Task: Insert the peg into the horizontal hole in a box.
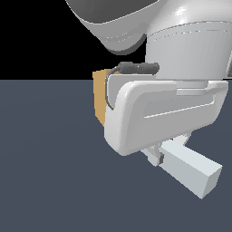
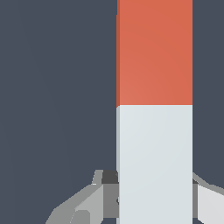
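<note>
The peg (image 2: 154, 131), a square-sectioned bar, half orange-red and half white, is sitting between the gripper (image 2: 154, 192) fingers, which are pressing against its white half on both sides. In the exterior view only its white end (image 1: 190, 170) is projecting below the arm, over the flat slate-grey floor (image 1: 45, 158). The box (image 1: 100, 97), a matte tan block, is standing farther back, largely hidden by the glossy grey-white arm; its hole is not showing.
</note>
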`<state>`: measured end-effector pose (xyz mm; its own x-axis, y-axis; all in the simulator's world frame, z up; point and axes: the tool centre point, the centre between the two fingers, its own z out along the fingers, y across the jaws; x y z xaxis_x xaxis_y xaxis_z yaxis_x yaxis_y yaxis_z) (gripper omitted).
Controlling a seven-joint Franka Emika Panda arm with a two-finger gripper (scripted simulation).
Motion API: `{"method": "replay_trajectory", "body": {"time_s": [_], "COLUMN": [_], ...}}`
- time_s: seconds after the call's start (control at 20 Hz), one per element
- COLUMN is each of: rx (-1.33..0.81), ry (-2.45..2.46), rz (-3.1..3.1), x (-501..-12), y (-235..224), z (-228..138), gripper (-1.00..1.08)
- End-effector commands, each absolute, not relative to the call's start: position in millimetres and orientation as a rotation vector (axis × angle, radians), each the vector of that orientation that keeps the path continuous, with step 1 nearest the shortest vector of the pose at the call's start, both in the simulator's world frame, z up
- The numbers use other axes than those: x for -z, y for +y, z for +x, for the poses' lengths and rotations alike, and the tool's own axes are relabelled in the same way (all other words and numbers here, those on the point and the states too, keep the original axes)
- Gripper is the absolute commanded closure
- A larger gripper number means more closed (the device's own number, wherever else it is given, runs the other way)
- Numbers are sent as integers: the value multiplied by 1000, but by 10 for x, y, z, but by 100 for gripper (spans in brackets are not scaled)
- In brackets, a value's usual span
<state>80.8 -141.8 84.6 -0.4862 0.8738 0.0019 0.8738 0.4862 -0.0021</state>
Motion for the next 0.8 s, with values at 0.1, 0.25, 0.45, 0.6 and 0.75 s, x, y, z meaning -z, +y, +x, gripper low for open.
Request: {"method": "replay_trajectory", "body": {"time_s": [0.1,0.25,0.45,0.6,0.75], "rx": [0,0,0,0,0], "ry": [-2674,-2651,-2627,-2613,-2604], "rz": [-1649,-1685,-1723,-1743,-1757], "x": [-1040,-1156,-1281,-1349,-1395], "y": [-1031,-780,-515,-372,-276], "z": [860,903,966,1006,1037], "gripper": [108,108,108,108,108]}}
